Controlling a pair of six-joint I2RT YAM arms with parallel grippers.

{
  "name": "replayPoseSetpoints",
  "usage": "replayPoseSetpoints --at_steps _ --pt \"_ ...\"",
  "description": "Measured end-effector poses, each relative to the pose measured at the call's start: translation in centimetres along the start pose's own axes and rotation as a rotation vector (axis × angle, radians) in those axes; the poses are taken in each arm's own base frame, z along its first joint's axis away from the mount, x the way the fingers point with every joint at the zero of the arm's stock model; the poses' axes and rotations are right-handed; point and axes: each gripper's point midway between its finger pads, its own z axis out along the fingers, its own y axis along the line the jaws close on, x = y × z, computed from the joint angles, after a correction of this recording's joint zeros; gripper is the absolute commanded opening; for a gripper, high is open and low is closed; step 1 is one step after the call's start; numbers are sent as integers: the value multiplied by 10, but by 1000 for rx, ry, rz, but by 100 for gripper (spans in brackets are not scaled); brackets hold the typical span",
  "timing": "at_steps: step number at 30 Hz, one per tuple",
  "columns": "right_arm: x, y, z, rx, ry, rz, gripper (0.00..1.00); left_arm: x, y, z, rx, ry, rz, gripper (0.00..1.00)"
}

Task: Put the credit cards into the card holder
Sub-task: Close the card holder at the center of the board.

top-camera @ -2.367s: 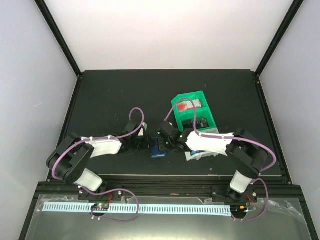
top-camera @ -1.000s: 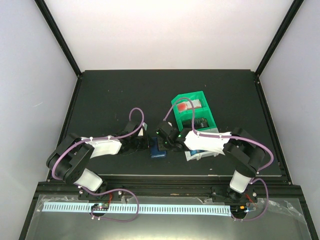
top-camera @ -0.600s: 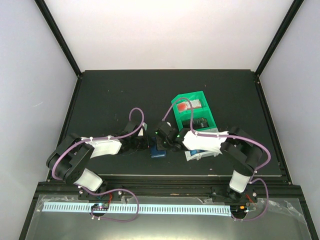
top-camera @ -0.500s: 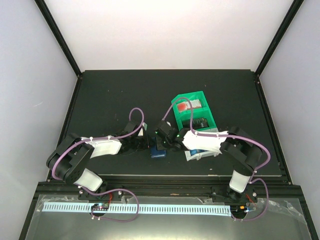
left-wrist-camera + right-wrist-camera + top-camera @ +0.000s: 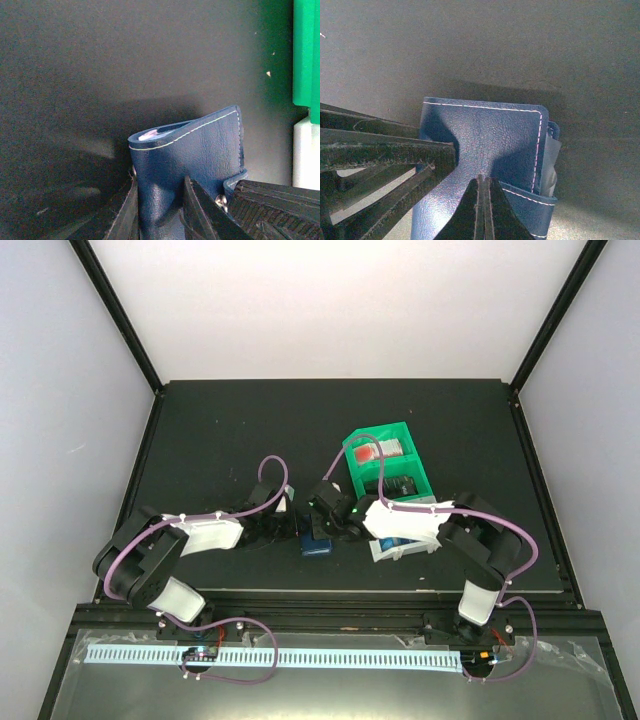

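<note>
The navy card holder (image 5: 318, 541) lies folded on the black table between both arms. In the left wrist view the card holder (image 5: 195, 145) stands between my left fingers, which are closed on its lower part. A pale thin edge (image 5: 150, 134) shows inside its fold, and also at its open side in the right wrist view (image 5: 550, 160); I cannot tell if it is a credit card. No blue card lies in the open. My left gripper (image 5: 292, 527) holds the holder. My right gripper (image 5: 484, 197) is shut, its tips pressed on the holder's cover (image 5: 485, 132).
A green compartment bin (image 5: 385, 465) stands just behind the right wrist, with a red item in its far cell. A white bin (image 5: 400, 546) sits under the right forearm. Both bins edge the right side of the left wrist view (image 5: 306, 50).
The right wrist has shifted slightly left and farther over the card holder. The left arm and the holder have stayed put.
</note>
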Motion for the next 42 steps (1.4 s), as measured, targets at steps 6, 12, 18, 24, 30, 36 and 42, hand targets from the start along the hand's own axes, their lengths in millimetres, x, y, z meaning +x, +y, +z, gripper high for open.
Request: replayPoseSetpoints --at_steps 6,12,18,24,30,36,42 --pt "1 1 1 -6 4 3 1 0 0 0 0 0 0 25" --pt "1 1 4 -19 -9 26 1 0 0 0 3 4 -4 25" --pt "2 0 8 -48 -37 55 1 0 1 0 5 6 -6 25" --pt "4 -2 7 -93 -79 87 1 0 1 0 5 6 -6 25" --pt "6 -3 8 -134 -117 100 1 0 1 0 7 8 -9 25" --pt "8 -5 10 -154 -138 96 1 0 1 0 7 9 -11 25" --pt "9 -5 11 -166 -174 91 1 -1 2 1 9 11 -16 25"
